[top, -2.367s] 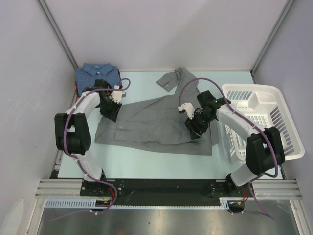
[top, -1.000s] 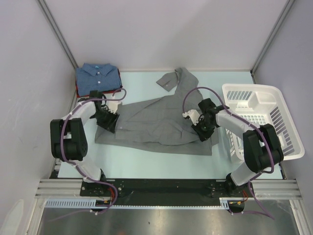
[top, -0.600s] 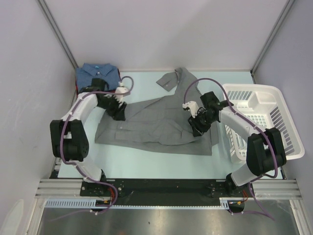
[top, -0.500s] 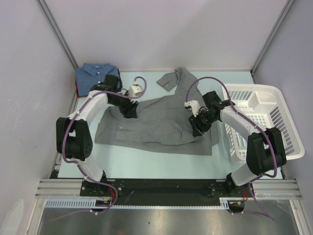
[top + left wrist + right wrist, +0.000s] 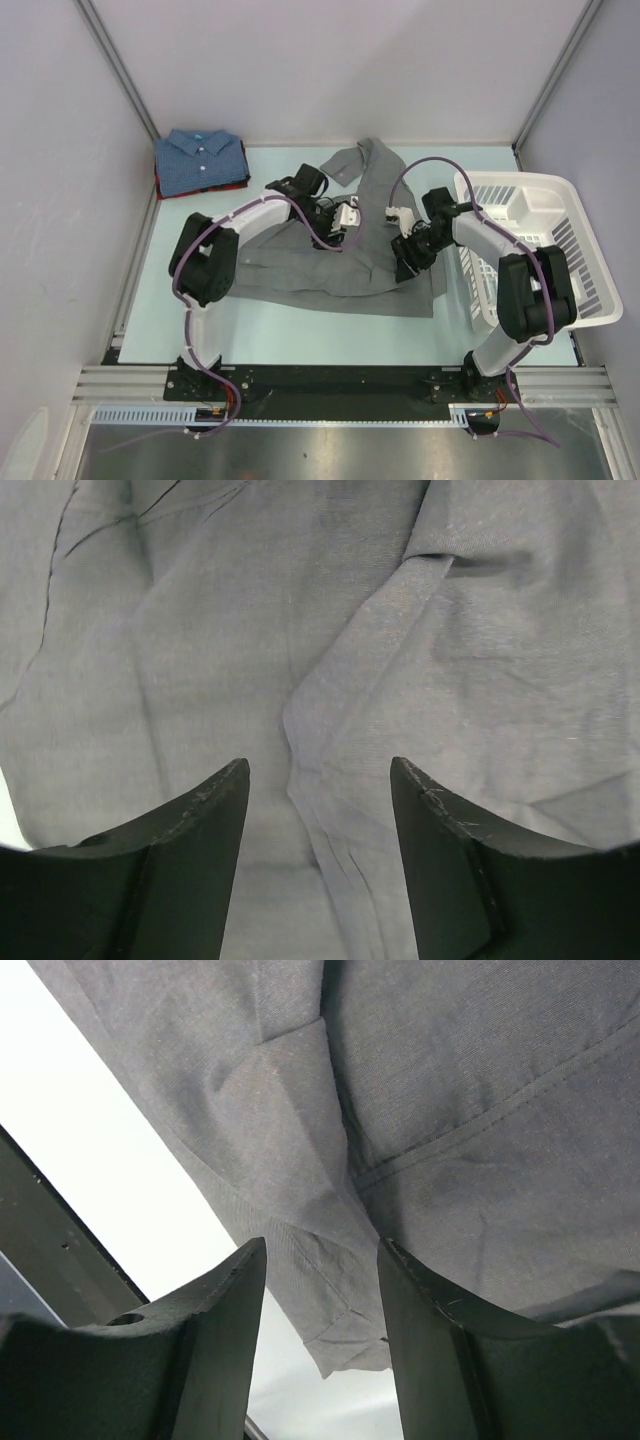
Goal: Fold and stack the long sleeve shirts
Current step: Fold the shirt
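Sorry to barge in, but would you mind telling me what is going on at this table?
A grey shirt lies spread on the table for folding. The robot's left hand is open over its middle, the right hand open over its right edge beside the white basket; neither grips cloth. A folded blue shirt sits on a dark red one in the far left corner.

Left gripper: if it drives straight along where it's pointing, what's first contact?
Most likely the plain mid-grey collared cloth shirt: the left gripper points at it, open jaws straddling a raised fold. Nothing else shows between; depth is unclear.
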